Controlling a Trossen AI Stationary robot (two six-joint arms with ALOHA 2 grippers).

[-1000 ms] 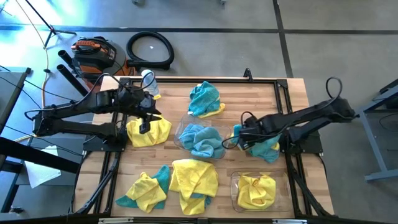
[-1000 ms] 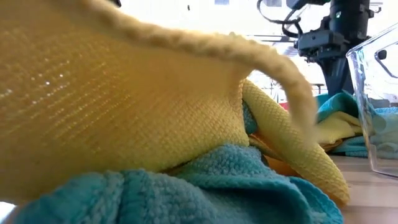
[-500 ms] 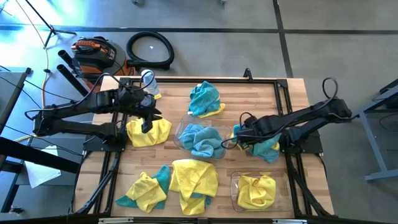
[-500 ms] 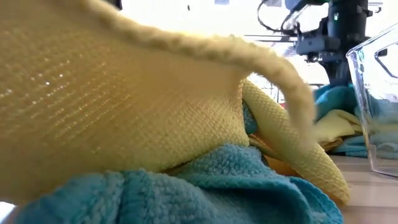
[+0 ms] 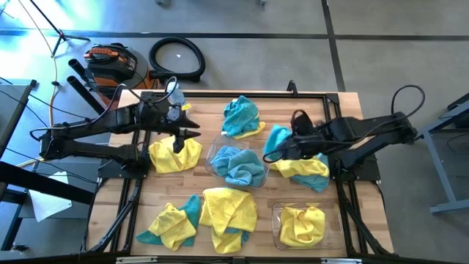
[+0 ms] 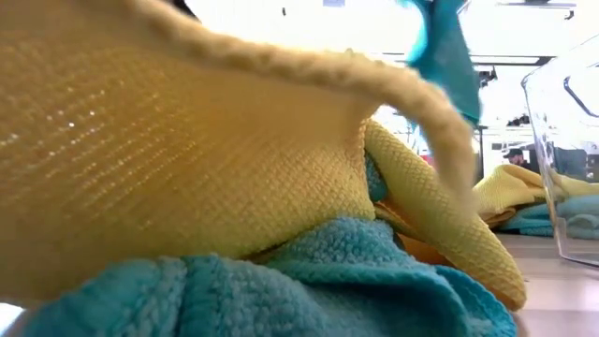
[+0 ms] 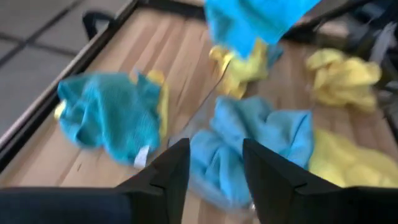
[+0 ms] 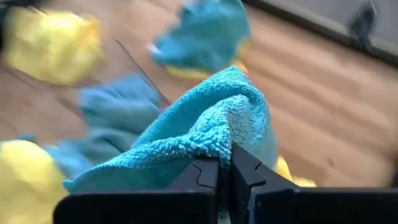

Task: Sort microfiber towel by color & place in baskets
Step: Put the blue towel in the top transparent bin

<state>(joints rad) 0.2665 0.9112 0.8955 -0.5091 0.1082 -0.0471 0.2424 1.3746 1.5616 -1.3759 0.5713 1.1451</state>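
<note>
The right gripper [image 8: 224, 171], fingers pinched tight on a fold of a teal towel [image 8: 205, 124], holds the cloth clear of the table so it can travel, by the look of it, to the basket of blue cloths [image 5: 236, 164] at the table's middle. The high view places that gripper [image 5: 287, 147] just right of this basket, the teal towel [image 5: 277, 139] dangling over a yellow cloth [image 5: 302, 167] left lying below.

The second basket [image 5: 299, 224], near the front edge, holds a yellow cloth.

The left gripper [image 7: 214, 165] hangs over a yellow towel [image 5: 174, 155] at the left, its fingers spread with nothing between them, apparently waiting its turn.

Only the right wrist view shows the grip itself; from above, the fingers are lost against the cloth. The low view, mostly blocked by a heap of yellow and teal cloth [image 6: 187, 187] close to its lens, also shows the lifted towel [image 6: 444, 51] hanging high in the air.
</note>
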